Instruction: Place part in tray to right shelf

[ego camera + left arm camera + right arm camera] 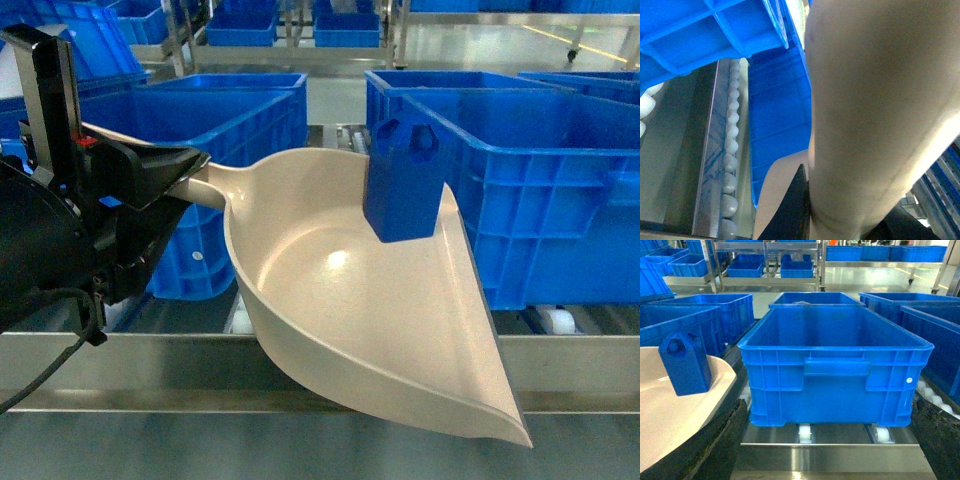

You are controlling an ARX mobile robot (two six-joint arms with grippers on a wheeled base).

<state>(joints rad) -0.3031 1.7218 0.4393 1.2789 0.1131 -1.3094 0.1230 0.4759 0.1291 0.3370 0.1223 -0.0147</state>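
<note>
The beige tray [370, 320] hangs tilted over the right shelf's steel front rail [150, 365]. My left gripper [195, 170] is shut on its stub handle. In the left wrist view one black finger [799, 205] presses against the tray's underside [880, 100]. The small blue part [400, 180] stands inside the tray by its far right rim, slightly tilted. It also shows in the right wrist view as the part [685, 362] on the tray [675, 415]. My right gripper [832, 450] is open and empty, facing the rail [835, 460].
A large blue crate [835, 365] sits on white rollers [805, 432] straight ahead of the right gripper. More blue crates [200, 130] stand behind and on both sides of the tray. A roller lane [730, 165] runs beside the tray.
</note>
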